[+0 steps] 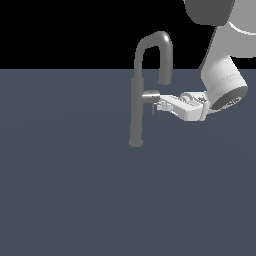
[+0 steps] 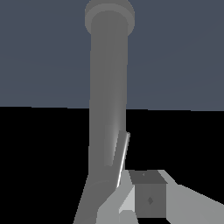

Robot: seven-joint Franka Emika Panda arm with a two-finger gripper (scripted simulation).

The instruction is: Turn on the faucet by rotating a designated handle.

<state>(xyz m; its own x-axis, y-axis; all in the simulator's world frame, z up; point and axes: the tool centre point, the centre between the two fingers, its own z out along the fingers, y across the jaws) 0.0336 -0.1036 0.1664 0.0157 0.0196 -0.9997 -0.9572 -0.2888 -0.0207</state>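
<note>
faucet [image 1: 136, 107]: tall matte grey post standing upright on the dark blue-grey counter [image 1: 75, 200], a little to the exterior view's right of centre, with a high inverted-u spout curving over to the exterior view's right and ending in a thicker nozzle that hangs just above the handle.
handle [image 1: 150, 96]: short grey horizontal stub with a bright highlight, jutting from the post's side toward the exterior view's right, about midway up the post; a thin lever part hangs down beneath it.
faucet in wrist view [image 2: 108, 87]: the post fills the middle as a long grey cylinder with a wider base ring at its far end; a thin bright-edged stick [image 2: 122, 157] lies along it close to the camera.
claw [image 1: 159, 105]: white, reaching in sideways from the exterior view's right, its tip right at the handle's end and lever; contact cannot be confirmed.
claw state: cannot tell whether spread or pressed together; only one grey finger block [image 2: 148, 199] shows in the wrist view.
arm [image 1: 222, 82]: white, coming down from the upper corner at the exterior view's right.
</note>
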